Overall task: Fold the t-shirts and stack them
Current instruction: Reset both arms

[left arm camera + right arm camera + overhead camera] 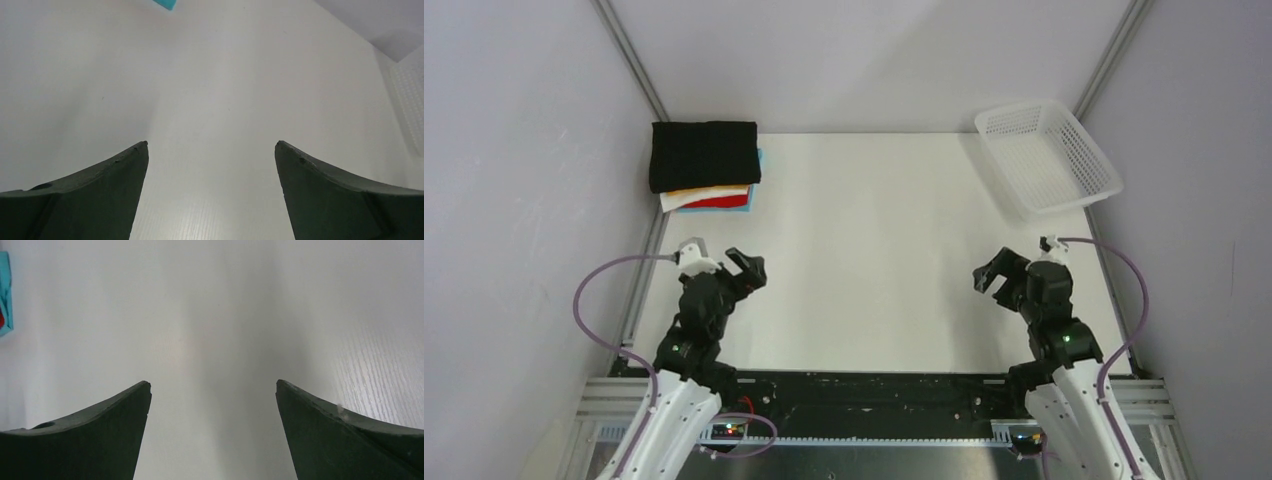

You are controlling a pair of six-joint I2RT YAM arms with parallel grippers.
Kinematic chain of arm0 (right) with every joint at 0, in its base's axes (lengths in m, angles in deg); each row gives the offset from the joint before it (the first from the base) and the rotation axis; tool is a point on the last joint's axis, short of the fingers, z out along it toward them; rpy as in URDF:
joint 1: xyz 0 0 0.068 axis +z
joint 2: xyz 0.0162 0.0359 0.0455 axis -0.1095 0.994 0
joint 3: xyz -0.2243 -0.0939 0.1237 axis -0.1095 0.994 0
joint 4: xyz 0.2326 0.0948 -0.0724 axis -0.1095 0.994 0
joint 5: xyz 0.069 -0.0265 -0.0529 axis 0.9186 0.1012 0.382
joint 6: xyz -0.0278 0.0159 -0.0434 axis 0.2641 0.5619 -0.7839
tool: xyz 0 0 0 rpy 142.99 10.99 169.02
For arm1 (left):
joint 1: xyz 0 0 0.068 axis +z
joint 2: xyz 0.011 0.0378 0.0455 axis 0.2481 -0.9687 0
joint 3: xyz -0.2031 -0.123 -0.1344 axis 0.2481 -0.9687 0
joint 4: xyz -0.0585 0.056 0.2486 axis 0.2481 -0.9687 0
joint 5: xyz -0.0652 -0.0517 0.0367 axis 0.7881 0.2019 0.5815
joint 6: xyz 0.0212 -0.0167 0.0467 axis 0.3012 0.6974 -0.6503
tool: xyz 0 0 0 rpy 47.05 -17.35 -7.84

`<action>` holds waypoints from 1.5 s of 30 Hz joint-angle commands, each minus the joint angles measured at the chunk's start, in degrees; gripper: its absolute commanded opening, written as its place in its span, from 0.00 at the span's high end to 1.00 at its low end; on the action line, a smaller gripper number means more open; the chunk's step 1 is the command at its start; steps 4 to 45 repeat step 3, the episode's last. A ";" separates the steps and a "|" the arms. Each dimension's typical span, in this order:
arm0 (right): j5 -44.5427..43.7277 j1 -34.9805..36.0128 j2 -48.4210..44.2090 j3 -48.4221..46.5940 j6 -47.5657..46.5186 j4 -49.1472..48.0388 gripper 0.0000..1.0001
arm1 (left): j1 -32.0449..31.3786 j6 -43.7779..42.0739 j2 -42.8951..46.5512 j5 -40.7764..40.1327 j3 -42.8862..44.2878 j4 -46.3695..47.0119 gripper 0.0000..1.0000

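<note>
A stack of folded t-shirts lies at the table's far left corner. The black t-shirt (703, 154) is on top, with orange, white and red (717, 201) layers under it and a light-blue one (754, 190) at the bottom. A corner of the light-blue shirt (165, 4) shows at the top of the left wrist view, and its edge (4, 292) at the left of the right wrist view. My left gripper (747, 267) hangs open over the near left of the table, nothing between its fingers (120, 180). My right gripper (991, 273) hangs open at the near right, empty too.
A white plastic mesh basket (1049, 155) stands at the far right corner, tilted over the table's edge. Grey walls close in the table on three sides. The white table (874, 250) lies bare between the arms.
</note>
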 commanded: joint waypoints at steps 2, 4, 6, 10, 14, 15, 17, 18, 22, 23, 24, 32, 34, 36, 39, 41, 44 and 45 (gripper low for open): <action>-3.07 0.21 -4.91 1.01 1.31 -3.75 0.01 | -0.28 1.45 3.79 -1.94 1.62 -1.64 0.00; -3.61 0.21 -5.35 1.06 1.42 -3.77 0.01 | -0.25 1.03 3.94 -2.12 1.75 -1.82 0.00; -3.61 0.21 -5.35 1.06 1.42 -3.77 0.01 | -0.25 1.03 3.94 -2.12 1.75 -1.82 0.00; -3.61 0.21 -5.35 1.06 1.42 -3.77 0.01 | -0.25 1.03 3.94 -2.12 1.75 -1.82 0.00; -3.61 0.21 -5.35 1.06 1.42 -3.77 0.01 | -0.25 1.03 3.94 -2.12 1.75 -1.82 0.00; -3.61 0.21 -5.35 1.06 1.42 -3.77 0.01 | -0.25 1.03 3.94 -2.12 1.75 -1.82 0.00; -3.61 0.21 -5.35 1.06 1.42 -3.77 0.01 | -0.25 1.03 3.94 -2.12 1.75 -1.82 0.00; -3.61 0.21 -5.35 1.06 1.42 -3.77 0.01 | -0.25 1.03 3.94 -2.12 1.75 -1.82 0.00; -3.61 0.21 -5.35 1.06 1.42 -3.77 0.01 | -0.25 1.03 3.94 -2.12 1.75 -1.82 0.00; -3.61 0.21 -5.35 1.06 1.42 -3.77 0.01 | -0.25 1.03 3.94 -2.12 1.75 -1.82 0.00; -3.61 0.21 -5.35 1.06 1.42 -3.77 0.01 | -0.25 1.03 3.94 -2.12 1.75 -1.82 0.00; -3.61 0.21 -5.35 1.06 1.42 -3.77 0.01 | -0.25 1.03 3.94 -2.12 1.75 -1.82 0.00; -3.61 0.21 -5.35 1.06 1.42 -3.77 0.01 | -0.25 1.03 3.94 -2.12 1.75 -1.82 0.00; -3.61 0.21 -5.35 1.06 1.42 -3.77 0.01 | -0.25 1.03 3.94 -2.12 1.75 -1.82 0.00; -3.61 0.21 -5.35 1.06 1.42 -3.77 0.01 | -0.25 1.03 3.94 -2.12 1.75 -1.82 0.00; -3.61 0.21 -5.35 1.06 1.42 -3.77 0.01 | -0.25 1.03 3.94 -2.12 1.75 -1.82 0.00; -3.61 0.21 -5.35 1.06 1.42 -3.77 0.01 | -0.25 1.03 3.94 -2.12 1.75 -1.82 0.00; -3.61 0.21 -5.35 1.06 1.42 -3.77 0.01 | -0.25 1.03 3.94 -2.12 1.75 -1.82 0.00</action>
